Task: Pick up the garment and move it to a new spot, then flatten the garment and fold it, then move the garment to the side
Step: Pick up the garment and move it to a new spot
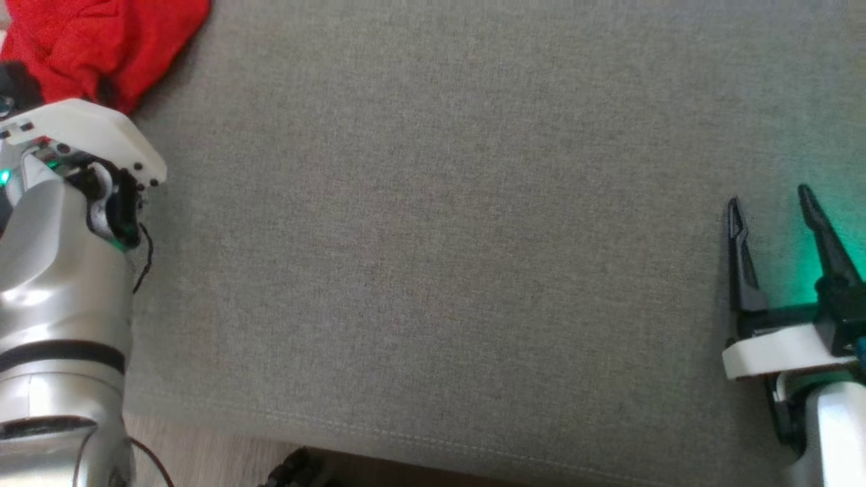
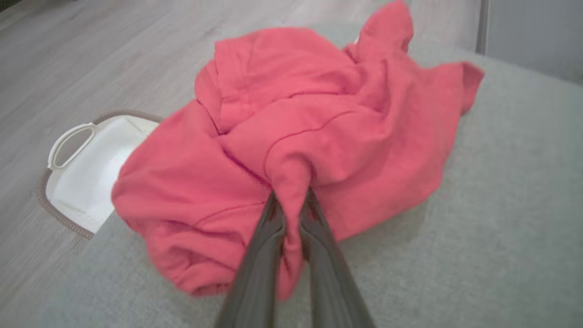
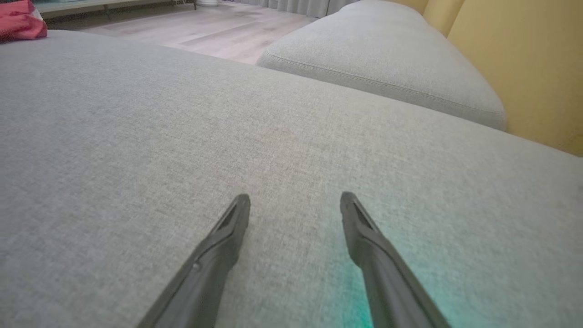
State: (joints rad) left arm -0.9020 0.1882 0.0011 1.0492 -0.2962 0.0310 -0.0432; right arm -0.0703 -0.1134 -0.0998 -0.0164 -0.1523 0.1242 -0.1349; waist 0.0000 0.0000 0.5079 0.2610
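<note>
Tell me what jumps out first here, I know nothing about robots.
The crumpled red garment lies heaped at the far left corner of the grey cushion, with the left gripper pinched shut on a fold of it. Next comes the right gripper, open over bare cushion at the lower right. A white basket sits on the wooden floor just past the garment.
</note>
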